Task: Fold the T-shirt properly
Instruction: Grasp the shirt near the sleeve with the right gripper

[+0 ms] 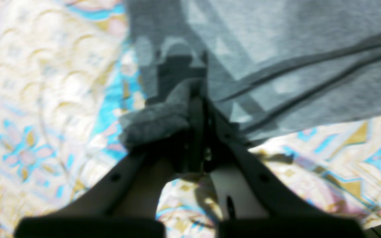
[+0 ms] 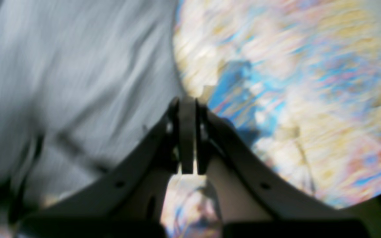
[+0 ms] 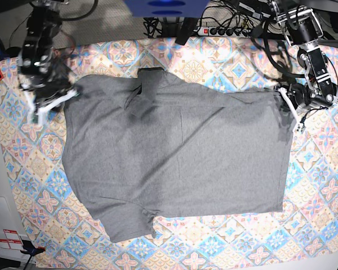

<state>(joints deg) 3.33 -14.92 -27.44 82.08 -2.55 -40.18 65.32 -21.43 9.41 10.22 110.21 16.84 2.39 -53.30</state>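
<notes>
Fingers of my left gripper [image 1: 198, 99] clamp bunched T-shirt [image 3: 174, 163] edge; right gripper [image 2: 187, 109] closed, tablecloth [image 3: 214, 67] beyond.

A heather-grey T-shirt [image 3: 174, 163] lies spread on the tile-patterned tablecloth [image 3: 321, 185]. The left gripper [image 3: 288, 107] sits at the shirt's edge, cloth bunched beside it. The right gripper [image 3: 48, 107] moves above the opposite edge, the shirt lying between them.

The left gripper [image 1: 198, 99] is seen closed on a bunched fold of the T-shirt [image 1: 276, 49] (at the cloth's edge). The right gripper [image 2: 187, 105] is held with its jaws pressed together, nothing visibly pinched between them.
</notes>
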